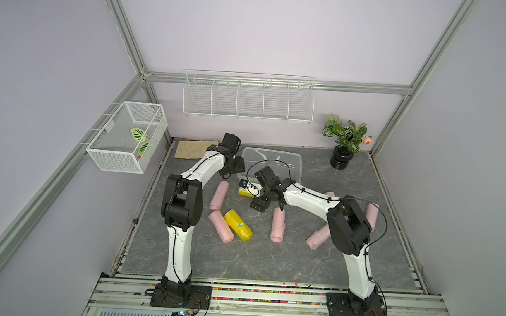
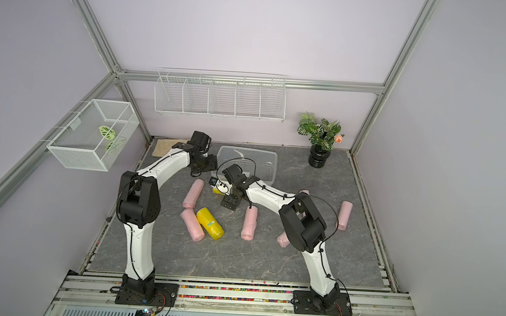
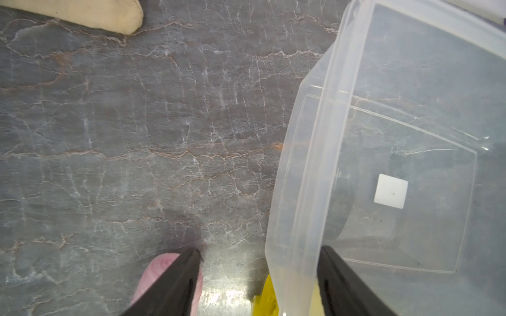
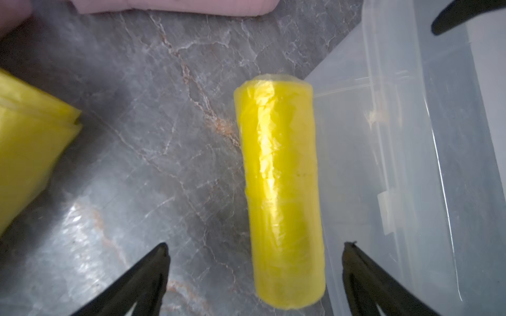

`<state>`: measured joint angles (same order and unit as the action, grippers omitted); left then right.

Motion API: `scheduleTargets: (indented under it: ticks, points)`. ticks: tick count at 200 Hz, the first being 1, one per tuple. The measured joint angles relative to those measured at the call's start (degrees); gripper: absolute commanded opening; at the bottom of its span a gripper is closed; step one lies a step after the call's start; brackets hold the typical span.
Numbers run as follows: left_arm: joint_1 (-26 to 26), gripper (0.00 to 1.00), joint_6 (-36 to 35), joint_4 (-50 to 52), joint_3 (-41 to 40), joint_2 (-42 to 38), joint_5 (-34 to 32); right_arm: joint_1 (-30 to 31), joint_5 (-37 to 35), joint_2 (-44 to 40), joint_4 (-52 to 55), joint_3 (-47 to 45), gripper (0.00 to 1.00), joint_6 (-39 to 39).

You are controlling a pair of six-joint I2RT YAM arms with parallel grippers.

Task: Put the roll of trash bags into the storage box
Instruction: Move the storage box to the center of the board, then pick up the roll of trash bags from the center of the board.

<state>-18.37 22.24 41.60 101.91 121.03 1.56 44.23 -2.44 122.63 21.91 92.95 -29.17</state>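
1. When we start at the near edge of the desk [image 1: 268, 263], we see a fat yellow roll [image 1: 238, 225] and some pink rolls [image 1: 278, 224] lying flat. We leave those alone for now.
2. A bit farther in, our right fingers [image 4: 142, 279] hang wide open over the roll of trash bags [image 4: 284, 191]. They hold nothing.
3. That roll is thin and yellow. It lies flat on the desk, just beside a near corner of the storage box [image 4: 397, 136], and it is not in the box yet.
4. We think the job now is the grab. To do it well, we put one finger on each long side of the roll and squeeze near its middle.
5. One finger sits over the box right now. We should slide a little away from the box first, or that finger may land on the rim.
6. The wrap looks shiny and slick, so we squeeze firmly before we lift.
7. Farther back, our left fingers [image 3: 175, 281] are open too. They grip nothing, and the box's rim passes between them.
8. Farthest back, a tan cloth [image 1: 196, 149] lies by the wall.
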Motion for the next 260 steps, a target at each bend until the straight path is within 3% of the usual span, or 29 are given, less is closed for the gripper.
scheduleTargets:
  ticks: [130, 222, 260]
  points:
    - [0.9, 0.73, 0.0, -1.2, -5.2, -5.0, 0.4, -0.1, -1.8, 7.2, -0.2, 6.5, 0.95, -0.7]
    - [1.1, 0.73, 0.0, -1.8, -6.8, -6.1, 0.5, -2.5, 4.0, 8.2, 6.3, 8.7, 0.75, -2.0]
    - [1.2, 0.73, 0.0, -2.3, -7.6, -6.2, 0.7, -2.5, 6.0, 8.2, 8.0, 9.0, 0.77, -2.0]
